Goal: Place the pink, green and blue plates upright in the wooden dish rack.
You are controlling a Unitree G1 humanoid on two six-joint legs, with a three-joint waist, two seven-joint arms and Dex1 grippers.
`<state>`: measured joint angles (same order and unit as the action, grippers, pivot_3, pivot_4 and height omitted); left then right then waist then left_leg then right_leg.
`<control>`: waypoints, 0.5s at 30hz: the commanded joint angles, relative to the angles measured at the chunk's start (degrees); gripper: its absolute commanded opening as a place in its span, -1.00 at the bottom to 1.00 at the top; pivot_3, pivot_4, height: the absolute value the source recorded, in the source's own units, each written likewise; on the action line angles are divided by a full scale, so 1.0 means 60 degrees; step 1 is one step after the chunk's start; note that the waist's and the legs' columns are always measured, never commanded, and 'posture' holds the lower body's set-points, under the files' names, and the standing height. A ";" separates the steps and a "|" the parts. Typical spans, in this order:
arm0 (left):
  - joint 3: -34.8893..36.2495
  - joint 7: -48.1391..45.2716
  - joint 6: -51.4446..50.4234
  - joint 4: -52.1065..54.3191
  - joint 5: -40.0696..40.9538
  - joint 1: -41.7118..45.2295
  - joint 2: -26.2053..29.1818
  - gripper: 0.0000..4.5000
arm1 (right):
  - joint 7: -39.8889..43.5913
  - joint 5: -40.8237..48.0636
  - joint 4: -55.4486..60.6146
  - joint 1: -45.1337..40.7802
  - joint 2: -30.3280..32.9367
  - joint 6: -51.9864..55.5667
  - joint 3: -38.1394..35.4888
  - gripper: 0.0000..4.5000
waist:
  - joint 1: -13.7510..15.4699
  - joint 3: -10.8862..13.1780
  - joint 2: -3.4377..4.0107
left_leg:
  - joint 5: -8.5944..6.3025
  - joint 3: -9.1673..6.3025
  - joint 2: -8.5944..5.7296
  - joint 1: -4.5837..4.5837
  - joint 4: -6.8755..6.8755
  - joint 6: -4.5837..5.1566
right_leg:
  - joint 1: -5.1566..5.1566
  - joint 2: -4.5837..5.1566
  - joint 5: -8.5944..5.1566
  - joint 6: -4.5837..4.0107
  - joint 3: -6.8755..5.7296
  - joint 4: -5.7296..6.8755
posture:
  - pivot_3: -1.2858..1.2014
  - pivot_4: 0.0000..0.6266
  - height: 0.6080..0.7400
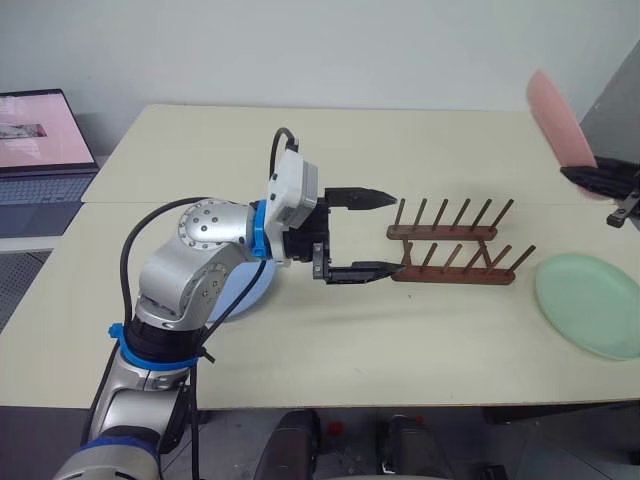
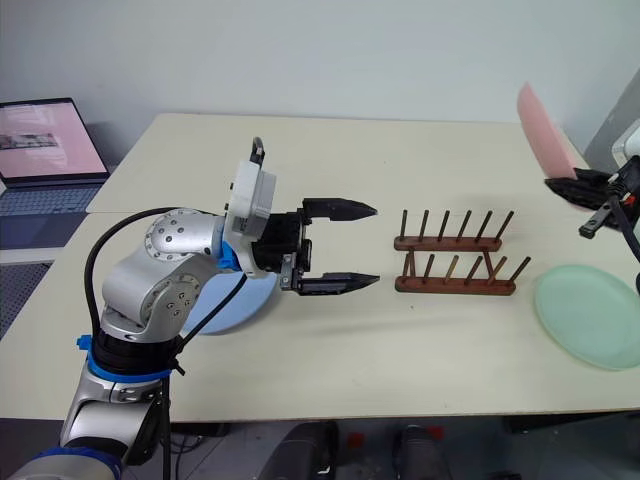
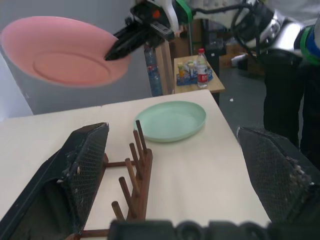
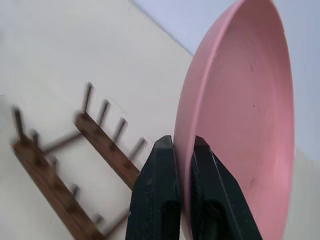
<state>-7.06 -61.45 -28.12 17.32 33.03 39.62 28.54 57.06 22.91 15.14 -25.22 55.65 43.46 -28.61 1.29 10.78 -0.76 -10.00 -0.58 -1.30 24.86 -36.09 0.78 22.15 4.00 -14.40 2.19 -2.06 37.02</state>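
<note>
The right hand (image 1: 598,180) pinches the pink plate (image 1: 558,118) by its rim, aloft beside the empty wooden dish rack (image 1: 455,247); such a thin edge grip risks a slip. The left hand (image 1: 368,233) waits spread at the rack's other end, in the likely path.

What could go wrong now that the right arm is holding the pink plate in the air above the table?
1. The right gripper pinches the pink plate only at its rim, so the plate might swing or slip out.
2. The left gripper, jaws open, sits close to the wooden dish rack and might knock it or block the slots.
3. The green plate lies near the table edge and could be pushed off.
</note>
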 commanded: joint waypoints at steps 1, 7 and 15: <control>0.0079 0.0009 0.0057 0.0107 0.0132 0.0258 -0.0081 1.00 | -0.1179 0.1660 0.1156 -0.0106 -0.0771 0.1772 -0.1382 -0.99 | 0.0001 0.0000 0.0000 | 0.0000 0.0001 -0.0002 0.0000 0.0001 0.0000 | 0.0000 0.0002 0.0000 -0.0001 0.0000 0.0001 | 0.03 -0.52 1.00; -0.0008 -0.0079 0.0016 0.0038 0.0145 0.0420 -0.0166 1.00 | -0.2593 0.3887 0.1744 0.0017 -0.2017 0.3810 -0.2497 -0.99 | 0.0003 -0.0001 0.0000 | 0.0000 -0.0005 -0.0001 0.0003 0.0008 0.0001 | 0.0005 0.0002 0.0014 -0.0018 -0.0005 0.0001 | 0.03 -0.52 1.00; -0.0281 -0.0227 0.0111 -0.0095 0.0053 0.0551 -0.0397 1.00 | -0.3249 0.4905 0.0795 0.0339 -0.2026 0.4131 -0.2605 -0.99 | -0.0003 -0.0001 0.0000 | 0.0002 0.0006 -0.0002 0.0004 0.0006 0.0005 | 0.0007 -0.0001 0.0004 -0.0012 0.0000 0.0001 | 0.03 -0.52 1.00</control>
<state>-8.77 -62.35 -28.26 15.91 33.07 41.63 26.54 38.04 50.62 19.96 -22.71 42.22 69.01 -42.71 1.27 10.78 -0.76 -9.99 -0.53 -1.31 24.89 -36.05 0.81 22.20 3.99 -14.38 2.12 -2.05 37.03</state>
